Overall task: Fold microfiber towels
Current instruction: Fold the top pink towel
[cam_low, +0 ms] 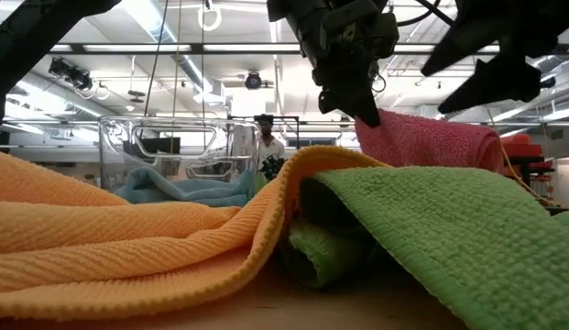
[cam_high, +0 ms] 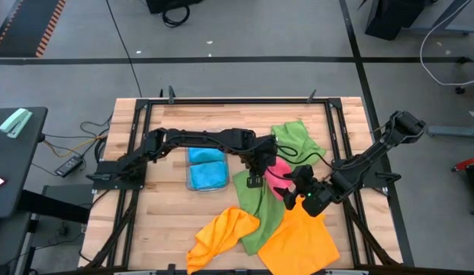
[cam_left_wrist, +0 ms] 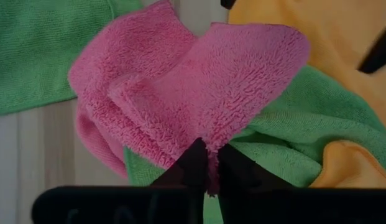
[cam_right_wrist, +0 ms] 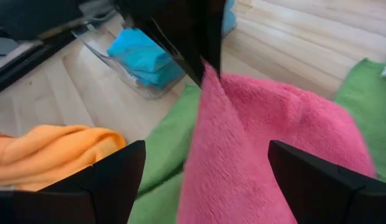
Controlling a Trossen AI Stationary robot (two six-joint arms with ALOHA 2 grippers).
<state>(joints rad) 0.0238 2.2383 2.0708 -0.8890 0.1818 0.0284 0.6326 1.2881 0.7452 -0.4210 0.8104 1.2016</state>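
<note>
A pink microfiber towel (cam_high: 279, 173) lies bunched at the table's middle right, partly on a green towel (cam_high: 256, 210). My left gripper (cam_left_wrist: 208, 149) is shut on a raised part of it. My right gripper (cam_right_wrist: 206, 146) is open just to the right; its fingers stand either side of the pink towel (cam_right_wrist: 255, 155) without plainly touching it. Two orange towels (cam_high: 221, 233) (cam_high: 301, 238) lie at the near edge. A second green towel (cam_high: 298, 137) lies farther back. My left gripper pinches the pink towel's edge (cam_left_wrist: 208, 132) between its two fingers, at a raised corner (cam_low: 366, 117). The fingers come from above, slanting down. That corner is lifted, and the rest of the towel (cam_low: 440, 142) slopes away and rests on the green towel; one layer or several, I cannot tell.
A clear plastic tray (cam_high: 207, 186) with folded blue towels (cam_high: 206, 166) stands left of the pink towel, under my left arm. Bare wood shows at the table's left and far parts. Black frame rails (cam_high: 221, 99) run around the table.
</note>
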